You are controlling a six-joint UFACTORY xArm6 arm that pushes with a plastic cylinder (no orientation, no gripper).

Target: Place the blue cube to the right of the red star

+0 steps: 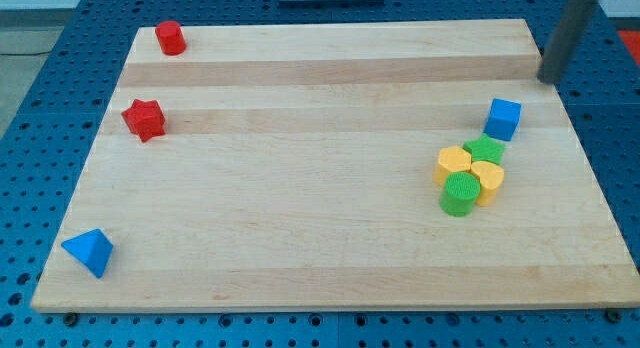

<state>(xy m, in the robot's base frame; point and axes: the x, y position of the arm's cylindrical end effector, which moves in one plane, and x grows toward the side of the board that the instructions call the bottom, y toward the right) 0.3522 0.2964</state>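
Observation:
The blue cube (503, 119) sits at the view's right on the wooden board (300, 188). The red star (144, 119) lies far across the board at the view's left, at about the same height in the view. My tip (547, 80) is at the board's right edge near the view's top, up and to the right of the blue cube and apart from it.
A red cylinder (170, 37) stands at the top left. A blue pyramid-like block (89, 252) lies at the bottom left. Just below the blue cube is a cluster: a green star (486, 149), a yellow block (453, 163), a yellow heart (488, 177) and a green cylinder (460, 194).

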